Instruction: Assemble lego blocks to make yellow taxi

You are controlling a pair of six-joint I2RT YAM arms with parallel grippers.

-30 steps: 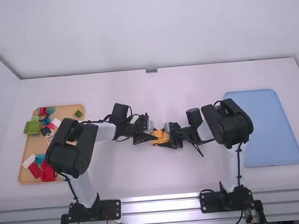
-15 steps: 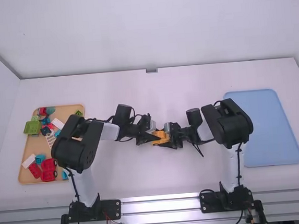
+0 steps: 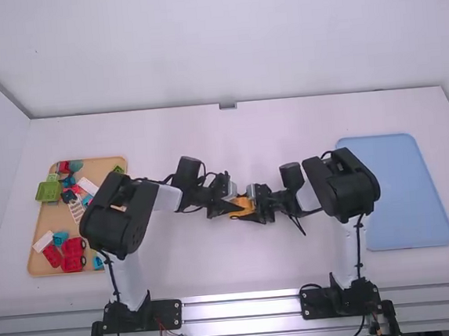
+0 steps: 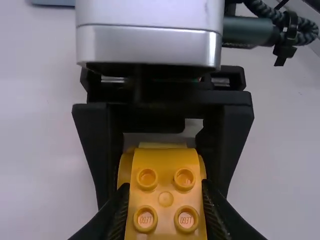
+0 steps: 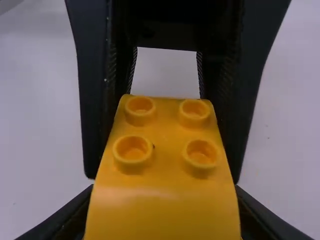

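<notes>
- While my left gripper holds one end of the yellow block, fingers pressed to both its sides, my right gripper grips it from the opposite end.
- Both of my tools are closed only as far as the block lets them, their tips nearly meeting along its flanks.
- The block has a curved body; four round studs face my left wrist camera, and four face my right one.
- It sits between my grippers, around the middle of the white table.
- To my left, partly covered by my left arm, is a wooden tray with a green piece, red wheeled pieces, a white brick and a teal brick.
- To my right, beyond my right arm, lies a blue tray.
</notes>
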